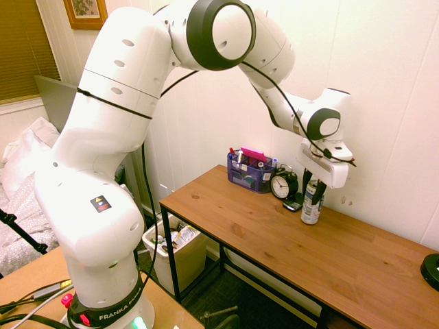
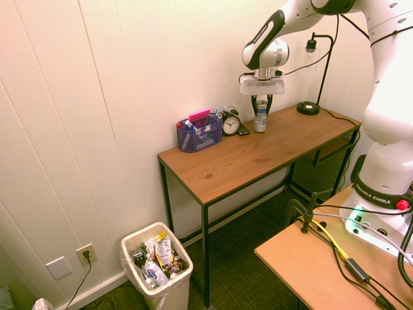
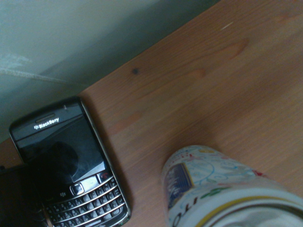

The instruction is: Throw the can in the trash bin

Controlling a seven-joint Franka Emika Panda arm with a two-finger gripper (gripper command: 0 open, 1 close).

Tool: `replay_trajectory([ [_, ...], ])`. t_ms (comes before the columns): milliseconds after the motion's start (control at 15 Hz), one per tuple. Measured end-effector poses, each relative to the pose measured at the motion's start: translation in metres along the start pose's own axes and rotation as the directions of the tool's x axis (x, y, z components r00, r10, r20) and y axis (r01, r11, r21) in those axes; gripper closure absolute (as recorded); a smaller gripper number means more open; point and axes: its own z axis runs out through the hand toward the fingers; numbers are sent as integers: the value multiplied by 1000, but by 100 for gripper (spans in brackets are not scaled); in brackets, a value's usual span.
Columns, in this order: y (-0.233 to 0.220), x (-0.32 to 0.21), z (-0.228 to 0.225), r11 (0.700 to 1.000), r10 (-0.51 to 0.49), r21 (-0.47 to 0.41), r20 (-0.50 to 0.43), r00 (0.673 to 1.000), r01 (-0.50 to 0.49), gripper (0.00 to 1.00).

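Note:
The slim silver can (image 1: 312, 203) stands upright at the back of the wooden table (image 1: 260, 236), just right of the alarm clock. My gripper (image 1: 312, 186) comes down from above and is shut on the can's upper part; the same grip shows in the second exterior view, gripper (image 2: 261, 103) over can (image 2: 260, 117). I cannot tell whether the can's base still touches the wood. Its top rim and printed side (image 3: 213, 189) fill the lower part of the wrist view. The off-white trash bin (image 1: 185, 264) stands on the floor beyond the table's far end, full of rubbish (image 2: 169, 294).
A black alarm clock (image 1: 283, 185) and a blue desk organizer (image 1: 250, 171) stand against the wall next to the can. A black BlackBerry phone (image 3: 71, 165) lies flat beside the can. A round black lamp base (image 2: 308, 108) sits at the table's other end.

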Motion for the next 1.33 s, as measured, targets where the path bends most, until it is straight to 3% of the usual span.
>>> replay_trajectory([
  [333,55,0,-19,990,-103,106,38,994,98,100],
  [600,82,-62,-88,940,-264,222,1,964,258,100],
  [867,95,-215,-156,866,-434,226,-101,895,446,100],
  [1200,175,-446,-226,784,-562,188,-191,805,592,100],
  [1333,177,-512,-238,755,-591,203,-200,781,624,100],
])
